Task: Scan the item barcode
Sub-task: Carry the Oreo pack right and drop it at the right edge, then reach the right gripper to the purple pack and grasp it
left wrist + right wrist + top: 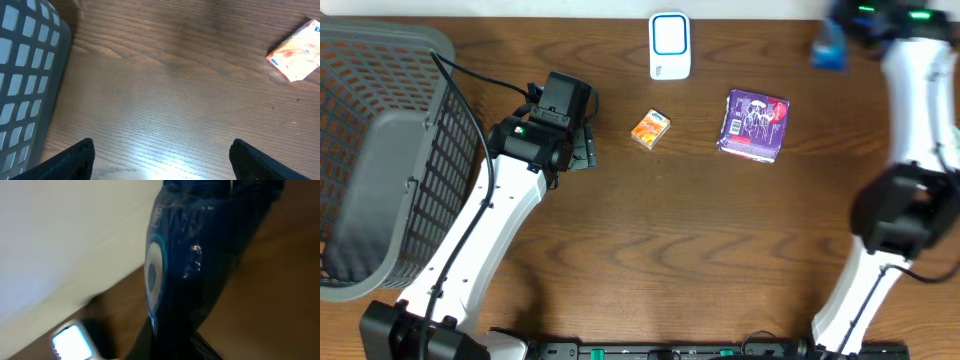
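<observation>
1. Overhead: the right claw (844,32) is pinching a blue packet (828,50) shut between its jaws at the far right corner of the desk (670,240). This is well to the right of the white scanner (670,45), which is standing at the far edge. An orange box (650,130) and a purple pack (753,125) are lying between the two arms, neither being touched. The left claw (582,150) is hanging wide and holding nothing, near the grey basket (440,150).
2. Left wrist: both fingers are standing wide apart over bare wood. The basket wall is showing at the left and the orange box at the upper right, well apart from the fingers.
3. Right wrist: the blue packet is filling the view, blurred. The scanner's lit window is glowing low left, beyond it. No barcode is showing on this face.
4. Judgement: the step in hand is presenting the packet to the scanner. The next move calls for carrying it left and turning its coded face toward the window. I cannot tell which face that is.
</observation>
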You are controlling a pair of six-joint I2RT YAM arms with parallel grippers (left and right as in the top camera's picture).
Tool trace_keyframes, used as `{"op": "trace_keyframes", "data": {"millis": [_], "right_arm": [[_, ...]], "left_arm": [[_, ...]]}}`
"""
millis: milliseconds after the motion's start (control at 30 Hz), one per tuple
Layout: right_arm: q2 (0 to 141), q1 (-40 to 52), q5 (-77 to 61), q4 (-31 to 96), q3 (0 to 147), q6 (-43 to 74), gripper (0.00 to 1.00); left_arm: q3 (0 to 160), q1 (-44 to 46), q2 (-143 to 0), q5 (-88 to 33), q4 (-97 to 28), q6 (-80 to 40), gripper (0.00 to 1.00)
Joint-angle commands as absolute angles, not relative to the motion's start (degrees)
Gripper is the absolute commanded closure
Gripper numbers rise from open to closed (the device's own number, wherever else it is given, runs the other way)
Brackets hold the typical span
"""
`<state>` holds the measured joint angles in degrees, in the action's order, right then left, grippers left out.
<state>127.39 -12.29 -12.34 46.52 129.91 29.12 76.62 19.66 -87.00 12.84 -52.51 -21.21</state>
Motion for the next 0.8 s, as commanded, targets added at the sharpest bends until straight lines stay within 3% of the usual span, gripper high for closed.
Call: {"op": "trace_keyframes", "data": {"millis": [0, 167, 367, 467, 533, 633, 667, 767], "right_arm": [[124.70, -18.28, -5.43, 54.24, 131.31, 21.17, 0.99], [126.17, -24.10, 0.40, 60.10, 129.88, 12.91, 0.99], [126.65, -28.14, -0.32, 57.52, 125.78, 9.52, 0.95], [126.65, -29.58, 0.19, 55.29, 123.96, 9.54, 0.73], [126.67, -30.44, 2.52, 55.07, 122.54, 9.85, 0.64], [126.67, -31.00, 3.16, 55.86, 120.99, 9.78, 0.31], [126.67, -31.07, 3.09, 56.55, 120.95, 9.78, 0.26], [126.63, -31.00, -0.14, 57.91, 120.99, 9.67, 0.24]], "left_arm": [[77.03, 19.57, -87.33, 14.00, -52.66, -21.71, 0.14], [77.03, 19.57, -87.33, 13.98, -52.66, -21.71, 0.14], [77.03, 19.57, -87.33, 13.98, -52.66, -21.71, 0.14], [77.03, 19.57, -87.33, 13.98, -52.66, -21.71, 0.14], [77.03, 19.57, -87.33, 14.00, -52.66, -21.71, 0.14], [77.03, 19.57, -87.33, 13.98, -52.66, -21.71, 0.14], [77.03, 19.57, -87.33, 14.00, -52.66, -21.71, 0.14], [77.03, 19.57, -87.33, 13.98, -52.66, -21.71, 0.14]]}}
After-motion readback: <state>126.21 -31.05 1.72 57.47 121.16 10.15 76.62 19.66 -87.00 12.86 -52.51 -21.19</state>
